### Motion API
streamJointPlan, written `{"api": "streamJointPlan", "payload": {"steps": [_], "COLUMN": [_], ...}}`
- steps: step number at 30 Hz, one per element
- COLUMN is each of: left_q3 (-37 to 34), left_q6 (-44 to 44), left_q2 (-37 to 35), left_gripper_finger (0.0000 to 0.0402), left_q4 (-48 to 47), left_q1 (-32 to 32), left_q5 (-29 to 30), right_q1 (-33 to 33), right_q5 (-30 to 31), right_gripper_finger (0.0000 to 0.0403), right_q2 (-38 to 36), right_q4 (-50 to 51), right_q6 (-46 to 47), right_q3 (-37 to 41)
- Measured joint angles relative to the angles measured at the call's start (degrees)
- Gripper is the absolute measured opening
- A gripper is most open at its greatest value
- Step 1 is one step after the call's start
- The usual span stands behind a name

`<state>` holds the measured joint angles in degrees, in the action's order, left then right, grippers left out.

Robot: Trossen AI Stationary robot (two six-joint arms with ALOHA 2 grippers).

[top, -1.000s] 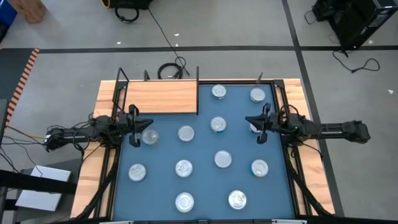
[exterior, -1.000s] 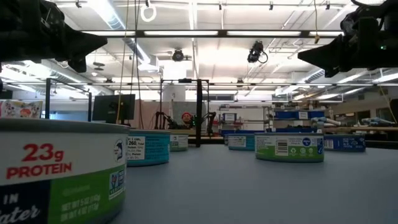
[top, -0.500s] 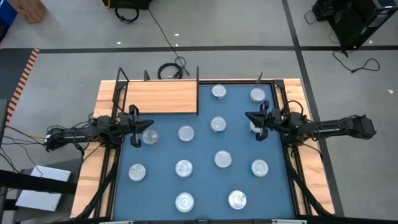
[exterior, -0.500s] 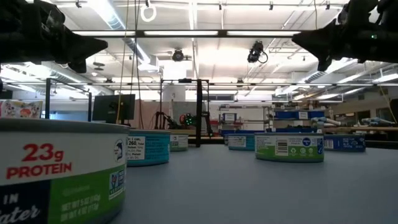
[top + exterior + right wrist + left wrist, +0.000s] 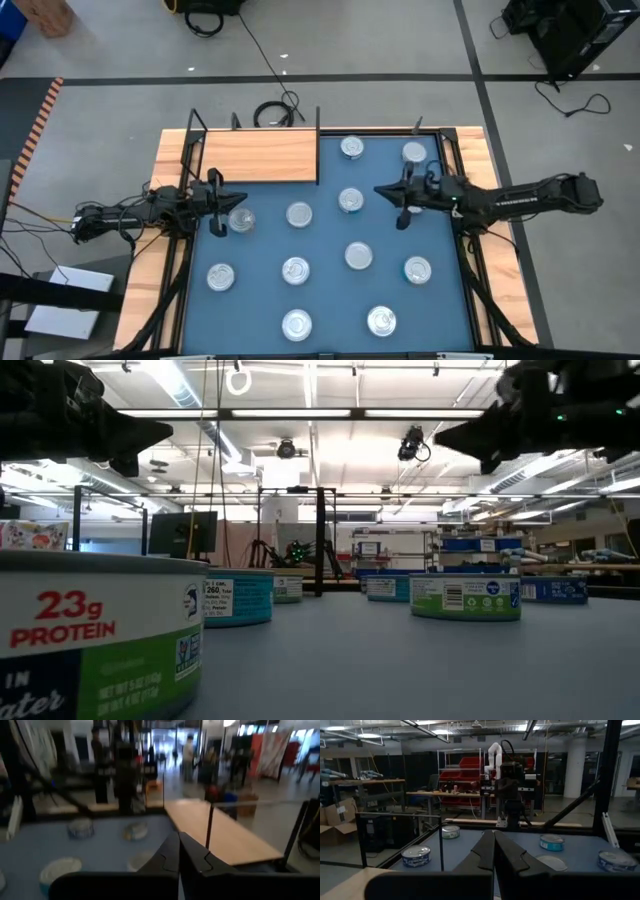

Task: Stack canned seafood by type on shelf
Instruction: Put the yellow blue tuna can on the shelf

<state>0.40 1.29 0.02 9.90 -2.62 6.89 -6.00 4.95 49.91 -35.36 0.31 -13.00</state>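
Note:
About a dozen round silver tins stand on their bases, spread over the blue mat (image 5: 320, 240). One tin (image 5: 240, 220) is just beside my left gripper (image 5: 243, 201), and another tin (image 5: 350, 200) is a little to the left of my right gripper (image 5: 378, 190). The wooden shelf (image 5: 260, 157) with black uprights stands at the mat's far left corner, and nothing is on it. Both grippers are shut, level and well above the mat, pointing at each other. In the wrist views each pair of fingers meets with no gap: the left gripper (image 5: 494, 842) and the right gripper (image 5: 178, 840).
Black frame rails run along the mat's left and right sides (image 5: 462, 250). In the low view a large tin (image 5: 100, 640) stands close to the camera, with more tins (image 5: 465, 598) farther back. The shelf board (image 5: 220, 832) shows in the right wrist view.
My right gripper has moved level toward the table's left, but is still over the right side of the mat. It has stayed shut. The left arm and all tins have kept still.

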Motion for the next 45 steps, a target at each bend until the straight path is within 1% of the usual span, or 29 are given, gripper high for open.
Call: {"api": "streamJointPlan", "payload": {"steps": [6, 12, 16, 19, 23, 27, 31, 33, 38, 45], "left_q3": [0.00, 0.00, 0.00, 0.00, 0.00, 0.00, 0.00, 0.00, 0.00, 0.00], "left_q6": [0.02, 0.01, 0.73, 1.45, 1.80, 1.65, 1.54, 1.54, 1.52, 3.45], "left_q2": [0.00, 0.02, 0.02, 0.02, 0.02, 0.02, 0.02, 0.02, 0.02, 0.47], "left_gripper_finger": [0.0006, 0.0006, 0.0006, 0.0006, 0.0006, 0.0006, 0.0006, 0.0006, 0.0006, 0.0006], "left_q4": [-0.58, -2.00, -2.06, -2.09, -2.09, -2.09, -1.78, -1.76, -1.79, -2.07], "left_q1": [0.00, 0.00, 0.00, -0.02, -0.02, 0.00, -0.01, 0.00, 0.00, 0.00], "left_q5": [0.01, -0.01, -0.01, -0.58, -2.65, -3.05, -3.05, -3.05, -3.21, -7.34], "right_q1": [0.41, 0.41, 0.41, 0.41, 0.41, 0.41, 0.43, 0.63, 1.44, 3.31], "right_q5": [0.33, 1.00, 3.19, 3.58, 3.56, 3.27, 2.84, 2.89, 2.91, 3.02], "right_gripper_finger": [0.0016, 0.0018, 0.0032, 0.0051, 0.0083, 0.0111, 0.0129, 0.0134, 0.0136, 0.0136], "right_q2": [8.13, 13.43, 17.24, 21.01, 26.34, 31.20, 34.12, 34.67, 36.25, 41.21], "right_q4": [13.76, 26.75, 35.44, 40.35, 42.33, 44.33, 50.93, 53.77, 54.95, 52.95], "right_q6": [0.41, 1.27, 1.38, 1.43, 1.29, 1.76, 1.49, 1.39, 1.17, 1.30], "right_q3": [-10.48, -19.37, -24.62, -28.09, -31.63, -34.56, -37.73, -38.61, -38.71, -38.71]}}
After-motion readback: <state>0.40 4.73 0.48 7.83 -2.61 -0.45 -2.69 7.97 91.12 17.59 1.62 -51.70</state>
